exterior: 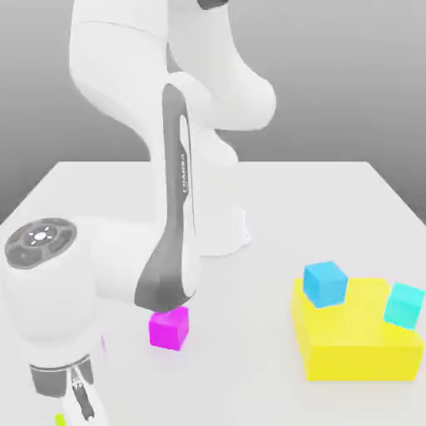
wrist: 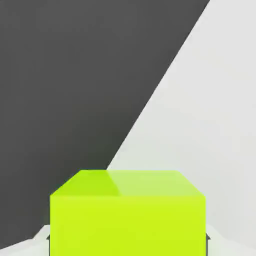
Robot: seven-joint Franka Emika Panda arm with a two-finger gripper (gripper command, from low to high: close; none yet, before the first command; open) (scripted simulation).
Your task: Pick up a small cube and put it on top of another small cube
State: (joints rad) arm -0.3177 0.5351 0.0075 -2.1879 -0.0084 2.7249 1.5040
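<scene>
On the white table (exterior: pixel 100 179), the Panda arm (exterior: pixel 179 208) bends down toward the near edge at the exterior view's left, and its gripper (exterior: pixel 81 399) hangs low there, close to the tabletop. A sliver of the lime cube (exterior: pixel 59 419) shows just beside the gripper at the very bottom of the exterior view; in the hand view the same lime cube (wrist: pixel 127 212) sits right up against the camera, with dark finger parts peeking out at both of its lower sides, so the fingers appear to be on either side of it, though whether they are pressed closed on it cannot be told. The magenta cube (exterior: pixel 169 327) rests on the table a little farther in and to the right of the gripper, partly behind the arm's grey elbow. Well apart, toward the exterior view's right, lies the big yellow block (exterior: pixel 354 337), with a blue cube (exterior: pixel 324 283) on its far left corner and a cyan cube (exterior: pixel 404 304) tilted on its right side.
</scene>
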